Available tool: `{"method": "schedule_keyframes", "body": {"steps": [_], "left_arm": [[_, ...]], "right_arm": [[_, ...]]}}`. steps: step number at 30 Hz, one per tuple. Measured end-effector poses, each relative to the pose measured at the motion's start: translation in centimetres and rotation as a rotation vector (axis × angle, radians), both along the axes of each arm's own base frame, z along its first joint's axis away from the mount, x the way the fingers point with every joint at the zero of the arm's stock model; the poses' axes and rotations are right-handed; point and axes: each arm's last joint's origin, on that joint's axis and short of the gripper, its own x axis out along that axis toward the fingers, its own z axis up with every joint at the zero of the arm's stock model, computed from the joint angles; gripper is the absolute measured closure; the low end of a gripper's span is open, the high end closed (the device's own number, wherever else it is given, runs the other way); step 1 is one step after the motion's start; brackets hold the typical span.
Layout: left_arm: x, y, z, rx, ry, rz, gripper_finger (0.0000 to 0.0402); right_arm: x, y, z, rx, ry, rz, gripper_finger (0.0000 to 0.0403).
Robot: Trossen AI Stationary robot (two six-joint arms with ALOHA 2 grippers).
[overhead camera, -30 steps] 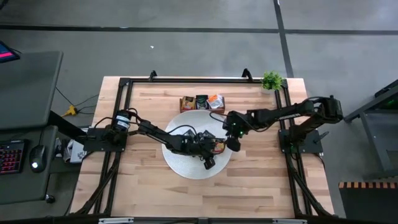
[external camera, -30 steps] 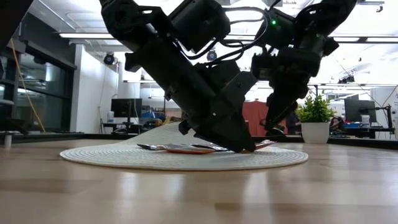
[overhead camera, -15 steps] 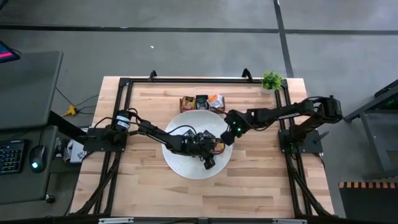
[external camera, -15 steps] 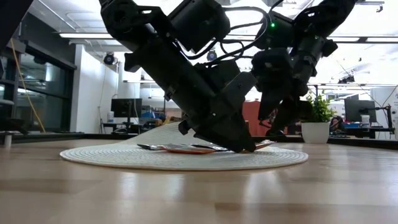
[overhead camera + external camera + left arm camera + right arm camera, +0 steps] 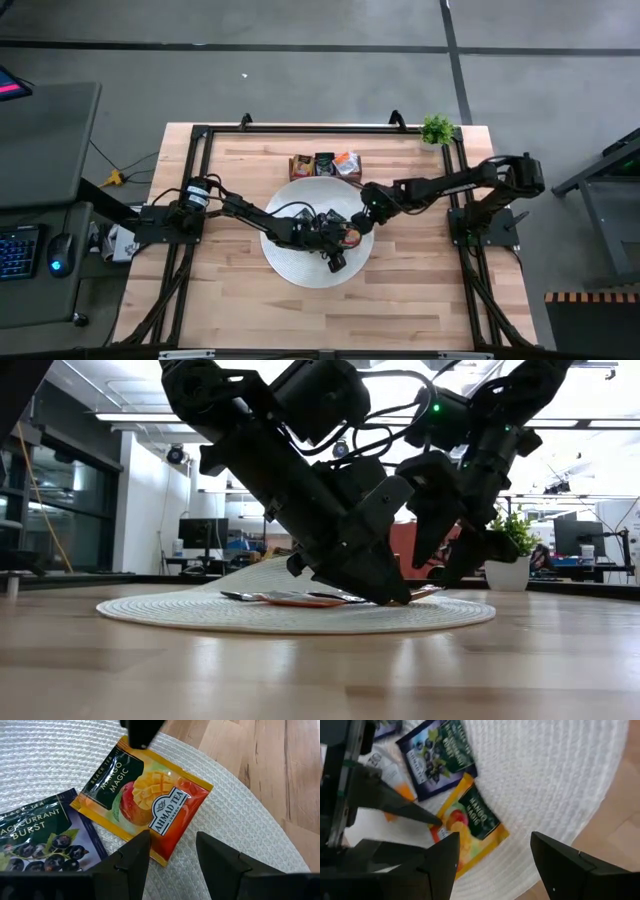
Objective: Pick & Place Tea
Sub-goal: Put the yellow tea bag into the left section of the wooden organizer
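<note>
Several tea sachets lie flat on the round white mat [image 5: 296, 263]. An orange mango sachet [image 5: 150, 805] lies next to a dark blue blackcurrant sachet [image 5: 35, 840], both also in the right wrist view [image 5: 470, 827] [image 5: 437, 755]. My left gripper [image 5: 172, 847] is open and slants down onto the mat [image 5: 390, 595], with the mango sachet's near corner between its fingers. My right gripper [image 5: 495, 850] hangs open above the mat's right part [image 5: 357, 222], a little above the sachets. My left gripper's fingers stand on either side of the mango sachet's corner [image 5: 162, 857], slanting down from the table's left. The sachet lies flat on the mat. Whether the fingers touch the sachet or the mat, I cannot tell.
A brown wooden tray [image 5: 325, 165] with sachets in its compartments stands just beyond the mat's far edge. A small potted plant [image 5: 437, 128] sits at the far right corner. Bare wood lies on the near side of the mat [image 5: 320, 320].
My right gripper has rolled about the line it points along, staying above the mat's right part; in the low view its two fingers now show spread side by side. The left gripper and the sachets have kept still.
</note>
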Motion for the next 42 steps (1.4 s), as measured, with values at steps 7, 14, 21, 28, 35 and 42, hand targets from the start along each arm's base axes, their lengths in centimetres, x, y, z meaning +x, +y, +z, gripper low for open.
{"method": "schedule_keyframes", "body": {"steps": [7, 14, 21, 28, 35, 42], "left_arm": [[0.0, 0.0, 0.0, 0.001, 0.000, 0.000, 0.0238], [0.0, 0.0, 0.0, 0.005, 0.002, -0.001, 0.0238], [0.0, 0.0, 0.0, 0.007, 0.003, -0.001, 0.0238], [0.0, 0.0, 0.0, 0.004, 0.004, -0.006, 0.0238], [0.0, 0.0, 0.0, 0.017, 0.008, -0.022, 0.0238], [0.0, 0.0, 0.0, 0.017, 0.011, -0.031, 0.0238]], "right_arm": [[0.1, 0.9, 0.0, -0.024, 0.006, -0.030, 0.0163], [0.8, 1.3, -1.1, -0.004, 0.000, -0.043, 0.0163], [1.7, 1.3, -1.7, 0.000, -0.046, -0.062, 0.0164], [2.1, 1.0, -1.4, 0.005, -0.105, -0.070, 0.0180], [2.0, 1.0, -1.5, -0.002, -0.090, -0.067, 0.0253], [1.9, 1.0, -1.6, -0.021, -0.083, -0.035, 0.0377]]}}
